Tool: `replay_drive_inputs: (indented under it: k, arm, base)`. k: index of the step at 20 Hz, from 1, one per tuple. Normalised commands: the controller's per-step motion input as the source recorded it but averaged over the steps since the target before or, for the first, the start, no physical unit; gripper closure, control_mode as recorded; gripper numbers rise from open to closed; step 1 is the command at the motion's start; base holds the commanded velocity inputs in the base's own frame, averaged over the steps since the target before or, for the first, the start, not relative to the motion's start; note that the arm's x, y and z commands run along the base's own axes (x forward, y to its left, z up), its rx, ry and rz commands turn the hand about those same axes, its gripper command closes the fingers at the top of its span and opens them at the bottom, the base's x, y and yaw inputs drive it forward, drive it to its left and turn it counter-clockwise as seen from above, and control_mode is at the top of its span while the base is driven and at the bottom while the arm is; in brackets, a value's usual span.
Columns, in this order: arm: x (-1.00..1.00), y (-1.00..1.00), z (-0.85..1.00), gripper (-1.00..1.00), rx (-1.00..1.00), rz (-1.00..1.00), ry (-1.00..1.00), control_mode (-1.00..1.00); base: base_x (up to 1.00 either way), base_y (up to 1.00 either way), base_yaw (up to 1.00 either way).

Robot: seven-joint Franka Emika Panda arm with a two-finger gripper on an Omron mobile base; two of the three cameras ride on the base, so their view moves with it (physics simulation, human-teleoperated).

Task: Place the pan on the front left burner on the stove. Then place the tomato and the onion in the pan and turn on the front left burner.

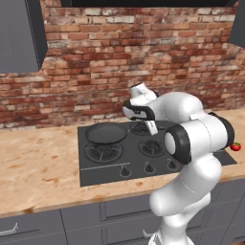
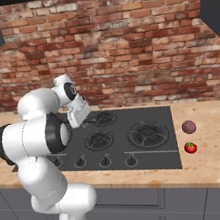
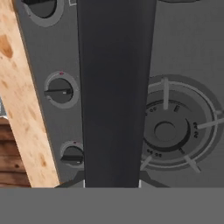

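1. Along the front edge of the stove [image 1: 110, 174] runs a row of small dark knobs [image 1: 125, 172]; no writing or label on them can be read.
2. Just behind the knobs toward the stove's left sits the front left burner [image 1: 103, 152], its ringed grate bare.
3. The pan [image 1: 106, 133] is held in the air, above and slightly behind that burner, its round body level and its thin handle [image 3: 116, 87] running toward the arm.
4. The gripper [image 1: 151, 127] is clamped tight on the handle; the hand view shows the dark handle running straight up from between the fingertips, over a smaller burner [image 3: 168, 131].
5. On the bench [image 2: 216, 157] right of the stove lies the tomato [image 2: 190, 147], near the front edge.
6. The onion [image 2: 188, 127] lies just behind the tomato, apart from it.
7. A brick wall [image 2: 121, 44] backs the bench.
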Motion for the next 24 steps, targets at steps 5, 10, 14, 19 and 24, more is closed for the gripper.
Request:
replay_drive_inputs:
  k: [5, 10, 14, 19, 24]
  arm:
    - [0.04, 0.01, -0.26, 1.00, -0.06, 0.00, 0.00, -1.00]
    - [0.00, 0.00, -0.22, 1.00, -0.02, 0.00, 0.00, -1.00]
    - [0.07, 0.00, -0.14, 1.00, -0.03, 0.00, -0.05, -1.00]
    - [0.10, 0.00, -0.17, 1.00, -0.07, 0.00, -0.09, -1.00]
    - [0.23, 0.00, -0.19, 1.00, -0.04, 0.00, -0.04, -1.00]
  base:
    - [0.00, 0.00, 0.00]
    - [0.00, 0.00, 0.00]
    - [0.00, 0.00, 0.00]
    - [0.00, 0.00, 0.00]
    - [0.00, 0.00, 0.00]
